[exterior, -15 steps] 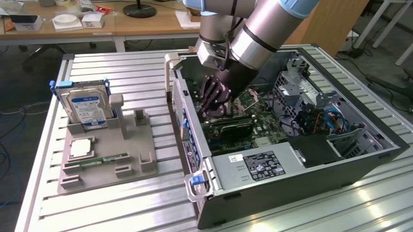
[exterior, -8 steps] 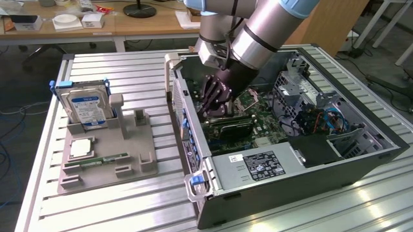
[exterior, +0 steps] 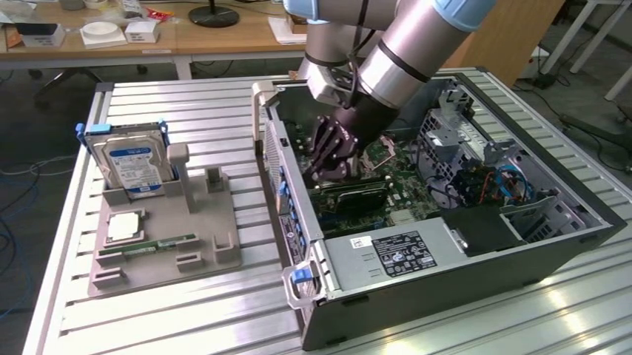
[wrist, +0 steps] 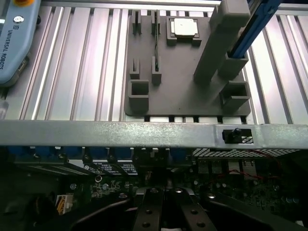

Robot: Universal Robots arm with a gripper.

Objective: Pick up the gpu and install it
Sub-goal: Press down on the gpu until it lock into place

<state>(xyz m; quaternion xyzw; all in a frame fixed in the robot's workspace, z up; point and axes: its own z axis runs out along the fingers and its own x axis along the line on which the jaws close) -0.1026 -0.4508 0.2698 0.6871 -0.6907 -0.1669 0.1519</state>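
Surface: ribbed silvery aluminium table (exterior: 197,100) with wooden desks behind it; an open black desktop computer case (exterior: 553,251) lies on its side toward the exterior view's right.
Fixture: grey plastic holder tray (exterior: 163,255) rests on the table toward the exterior view's left, well apart from the gripper.
On the tray: boxy hard drive with blue-and-white label (exterior: 133,163) stands upright in a slot; a square silvery processor chip (exterior: 126,225) lies flat; a narrow green memory stick (exterior: 163,242) lies nearby.
Arm: silver and light-blue robot arm (exterior: 415,44) reaches down into the case.
Gripper: black gripper (exterior: 331,164) is inside the case, jaws drawn together over the green motherboard (exterior: 405,188).
Gpu: thin dark rectangular card (exterior: 348,196) sits on edge on the motherboard, just below the fingertips; whether the fingers pinch it cannot be told.
Power supply: grey box with a black label (exterior: 400,255) at the case's near end.
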